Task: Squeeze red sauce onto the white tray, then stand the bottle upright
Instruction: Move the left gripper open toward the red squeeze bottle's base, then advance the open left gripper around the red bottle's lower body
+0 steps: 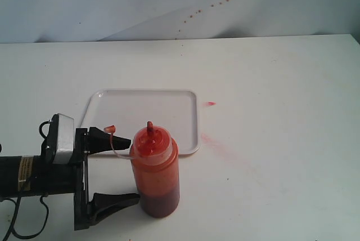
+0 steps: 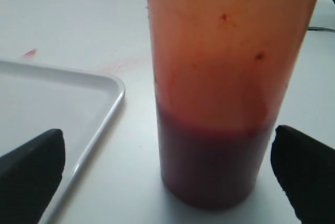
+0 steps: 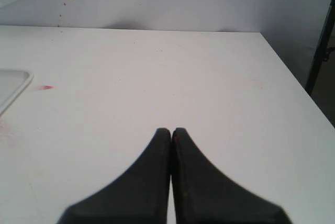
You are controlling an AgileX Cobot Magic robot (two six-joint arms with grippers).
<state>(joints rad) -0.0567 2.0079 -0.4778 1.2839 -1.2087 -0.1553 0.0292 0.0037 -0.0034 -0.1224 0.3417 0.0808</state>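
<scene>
Evidently little of the task was done: the flat rectangular white plastic tray (image 1: 140,114) with its low raised rim lay bare, with no glossy drop of red sauce (image 1: 159,200) on it. All the sauce in sight sat inside the translucent orange-red cylindrical plastic squeeze bottle (image 1: 156,168), as a dark red layer in the lower part under a paler tinted film. That bottle stood upright on the white table (image 1: 281,83), just beside the tray's near right corner. Its pointed red nozzle (image 1: 149,126) was uncapped and the thin tethered cap (image 1: 111,128) hung off to one side.

The left gripper (image 1: 129,169) was spread wide, one black finger on each side of the bottle's base, gripping nothing. The right gripper (image 3: 171,132) was closed tight and empty above bare table.

Judged from this, grasping, tipping, squeezing over the tray and standing the bottle up again were all left. A small red fleck (image 1: 211,103) and a faint pinkish smear (image 1: 216,142) marked the table beside the tray, not in it.
</scene>
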